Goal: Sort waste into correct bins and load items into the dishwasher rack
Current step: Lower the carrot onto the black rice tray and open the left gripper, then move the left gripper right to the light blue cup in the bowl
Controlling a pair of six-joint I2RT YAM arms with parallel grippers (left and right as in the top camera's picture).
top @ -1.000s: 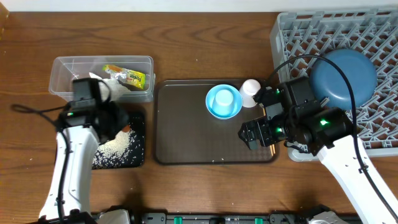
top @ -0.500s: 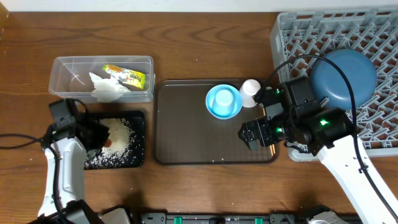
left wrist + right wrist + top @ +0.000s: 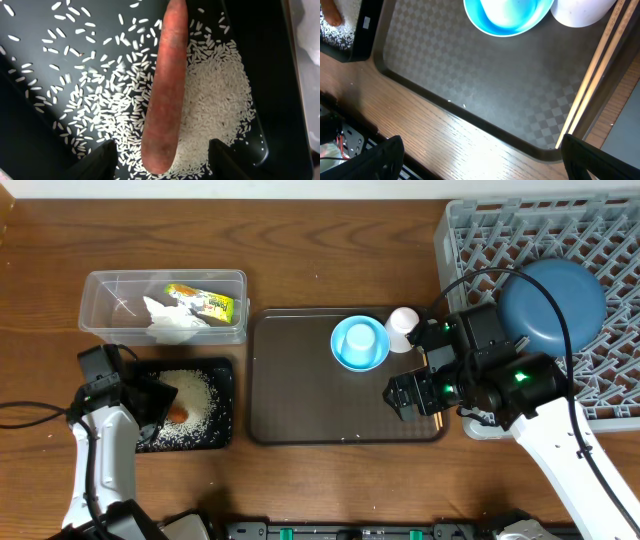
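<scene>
The carrot piece lies on the loose rice in the black tray. My left gripper is open, its fingers either side of the carrot's near end without touching it; overhead it sits at the tray's left. The clear tub holds the tissue and the foil wrapper. The dark-blue bowl sits upside down in the grey rack. The light-blue bowl, white cup and chopsticks are on the brown tray. My right gripper is open and empty. The pale-blue cup is in the light-blue bowl.
The brown serving tray lies between the black tray and the rack. The right arm hangs over its right front corner, next to the rack's left wall. The table's front edge is close below both arms.
My left arm has pulled back left and toward the front, off the tub. The carrot now shows lying on the rice. The right arm has not moved.
</scene>
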